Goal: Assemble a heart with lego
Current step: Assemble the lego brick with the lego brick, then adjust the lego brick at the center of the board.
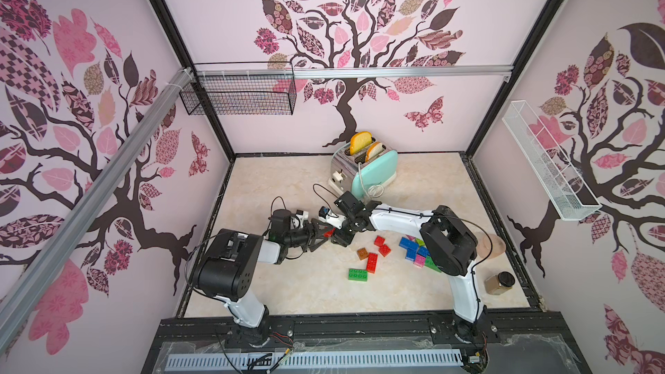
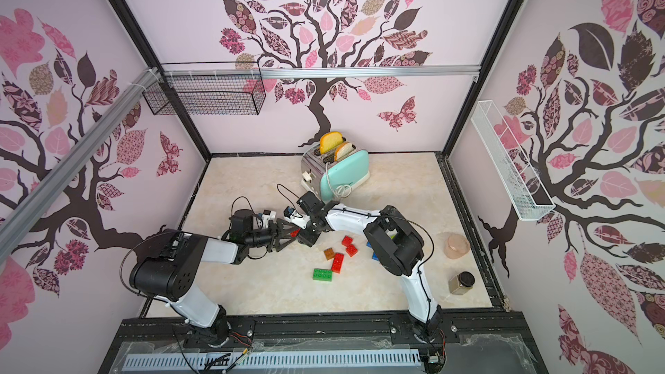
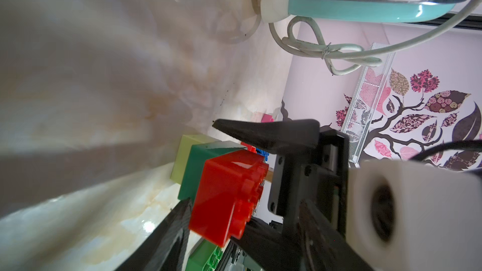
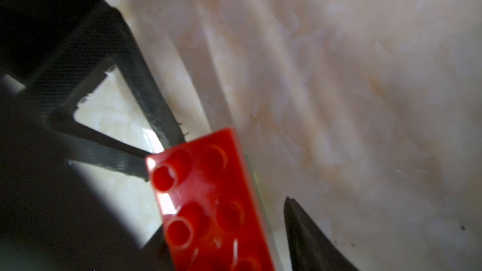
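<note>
no writing, brand or number can be read in any view. the toaster (image 1: 376, 170) at the far side and the jar (image 1: 498, 284) at the near right show no legible label.

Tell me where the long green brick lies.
In both top views the long green brick lies on the table, centre front, just nearer the robot than the long red brick.

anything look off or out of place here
Nothing spilled or broken. The toaster stands askew to the back wall, its bundled cord loose on the table by the right arm; loose bricks lie scattered.
</note>
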`<state>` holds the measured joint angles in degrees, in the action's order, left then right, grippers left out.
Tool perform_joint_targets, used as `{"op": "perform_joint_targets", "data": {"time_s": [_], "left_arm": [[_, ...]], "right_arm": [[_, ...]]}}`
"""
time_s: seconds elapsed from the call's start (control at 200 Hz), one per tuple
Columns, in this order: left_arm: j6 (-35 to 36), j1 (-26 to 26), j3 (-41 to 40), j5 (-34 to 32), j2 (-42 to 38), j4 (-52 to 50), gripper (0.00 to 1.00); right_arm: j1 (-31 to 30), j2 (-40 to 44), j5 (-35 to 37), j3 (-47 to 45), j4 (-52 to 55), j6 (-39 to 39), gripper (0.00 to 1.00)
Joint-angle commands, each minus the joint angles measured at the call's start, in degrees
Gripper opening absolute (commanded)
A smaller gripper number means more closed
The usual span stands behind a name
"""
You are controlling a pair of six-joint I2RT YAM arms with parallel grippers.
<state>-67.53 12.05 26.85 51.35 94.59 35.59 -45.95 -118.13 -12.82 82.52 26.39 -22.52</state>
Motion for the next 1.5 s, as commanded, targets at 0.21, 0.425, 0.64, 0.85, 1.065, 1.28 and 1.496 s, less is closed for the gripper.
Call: {"op": "perform_joint_targets", "data": {"time_s": [0.21, 0.425, 0.64, 0.85, 1.065, 1.28, 1.496], "left_arm": [[4.4, 0.2, 1.6, 0.1, -8.3, -4.0, 0.76], [3.8, 0.2, 1.1, 0.1, -6.9, -2.3, 0.76], [2.5, 0.2, 0.7, 0.5, -6.4, -0.5, 0.76], [4.0, 0.1, 1.9, -0.1, -8.0, -4.4, 0.77], [3.5, -1.1, 1.5, 0.1, -9.4, -5.0, 0.78], [5.0, -4.5, 1.1, 1.1, -12.6, -8.7, 0.79], [4.3, -4.6, 1.1, 1.3, -12.0, -7.2, 0.79]], "right_arm": [[2.7, 12.4, -2.6, -6.1, 1.6, 5.5, 0.74], [2.9, 16.0, -1.6, -12.0, 3.0, 7.4, 0.76], [2.8, 16.6, -2.6, -13.9, 3.0, 8.5, 0.76], [1.9, 17.2, -3.5, -15.4, -0.3, 10.8, 0.76], [0.0, 12.1, -0.4, -9.7, -0.4, 12.0, 0.76], [-0.4, 10.3, 1.7, -11.9, -5.8, 13.7, 0.76], [-1.2, 11.4, 9.2, -18.9, -17.8, 17.4, 0.73]]}}
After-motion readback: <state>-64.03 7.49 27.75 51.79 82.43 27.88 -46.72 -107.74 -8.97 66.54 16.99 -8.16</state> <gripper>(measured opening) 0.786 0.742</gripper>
